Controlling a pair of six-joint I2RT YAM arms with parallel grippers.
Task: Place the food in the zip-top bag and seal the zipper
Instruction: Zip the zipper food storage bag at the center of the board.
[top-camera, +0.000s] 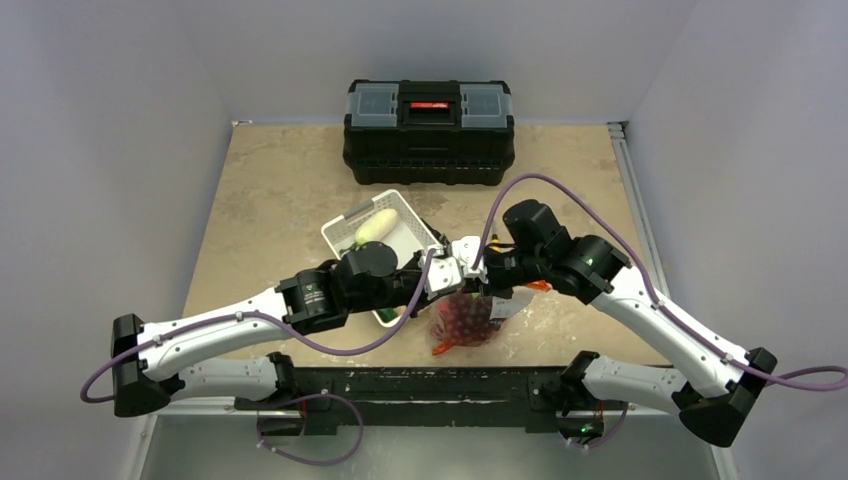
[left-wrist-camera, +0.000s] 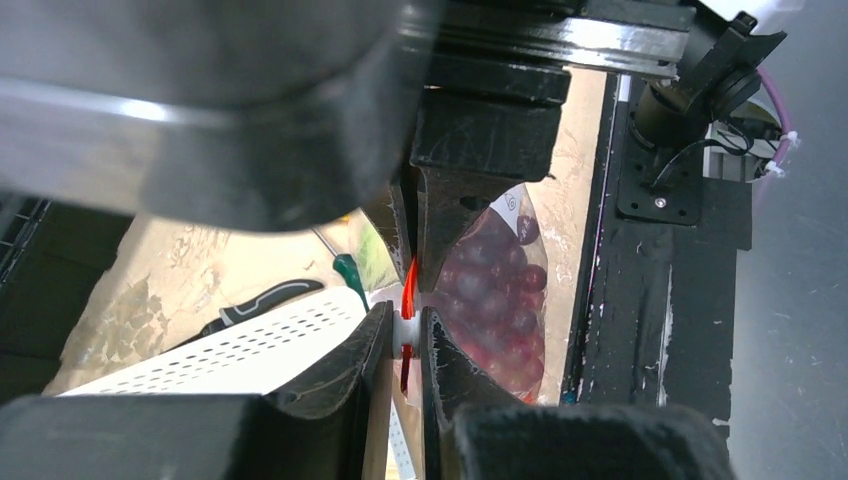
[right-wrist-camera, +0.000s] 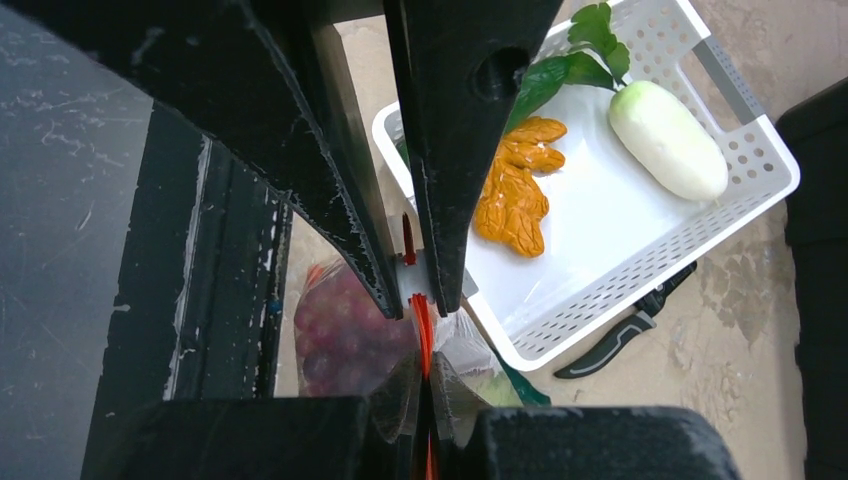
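The clear zip-top bag (top-camera: 468, 320) hangs off the table between both grippers, with dark red grapes (left-wrist-camera: 495, 290) inside it. My left gripper (left-wrist-camera: 405, 332) is shut on the white slider (left-wrist-camera: 406, 330) of the orange-red zipper (left-wrist-camera: 408, 280). My right gripper (right-wrist-camera: 423, 385) is shut on the zipper (right-wrist-camera: 421, 325) strip itself, just beside the slider (right-wrist-camera: 413, 272), fingertip to fingertip with the left one. In the white basket (right-wrist-camera: 640, 270) lie a white oblong (right-wrist-camera: 668, 140), an orange chunk (right-wrist-camera: 515, 190) and a green leafy piece (right-wrist-camera: 580, 50). A pale green piece shows faintly through the bag's far side.
A black toolbox (top-camera: 430, 130) stands at the back of the table. A black-handled tool (right-wrist-camera: 625, 335) and a green screwdriver handle (right-wrist-camera: 525, 385) lie by the basket's near corner. The table's black front rail (top-camera: 420, 385) runs just below the hanging bag.
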